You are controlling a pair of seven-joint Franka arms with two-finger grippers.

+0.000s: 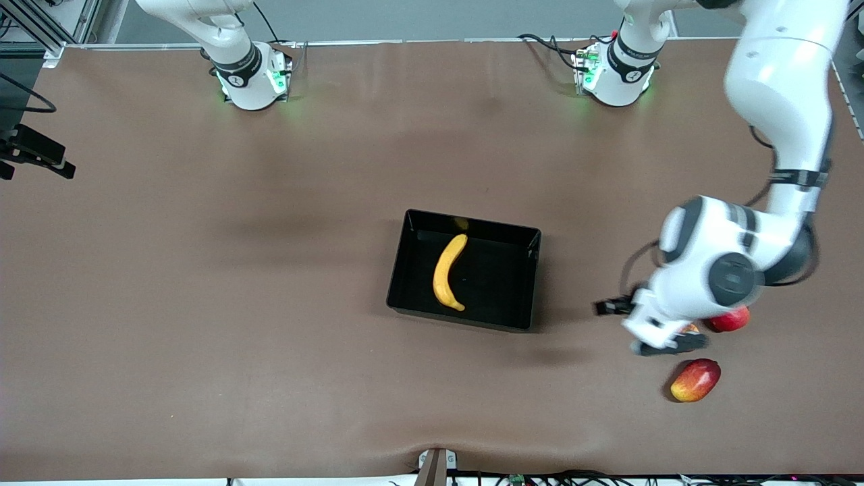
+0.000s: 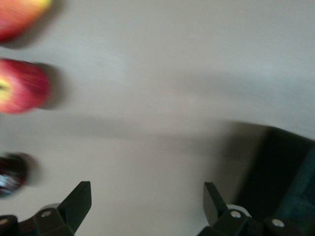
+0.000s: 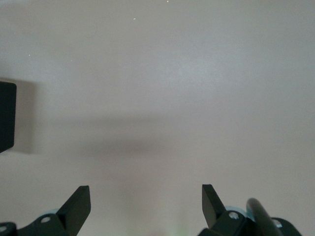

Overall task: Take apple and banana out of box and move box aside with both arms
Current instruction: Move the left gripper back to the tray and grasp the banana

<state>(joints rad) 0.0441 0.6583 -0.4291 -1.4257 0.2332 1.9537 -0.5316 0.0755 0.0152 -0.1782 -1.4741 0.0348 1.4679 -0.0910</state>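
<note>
The black box (image 1: 520,237) sits mid-table with the yellow banana (image 1: 449,272) lying in it. My left gripper (image 1: 660,341) hangs open and empty over bare table between the box and the fruits at the left arm's end. In the left wrist view the left gripper (image 2: 147,189) has its fingers wide apart, the streaked red apple (image 2: 22,86) off to one side and a corner of the box (image 2: 290,182) to the other. In the front view only a sliver of the apple (image 1: 690,329) shows under the hand. My right gripper (image 3: 146,196) is open over bare table.
A plain red fruit (image 1: 730,318) lies half under the left arm's wrist and a dark one shows in the left wrist view (image 2: 10,174). A red-and-yellow mango (image 1: 695,380) lies nearer the front camera. A black object (image 3: 6,115) shows at the right wrist view's edge.
</note>
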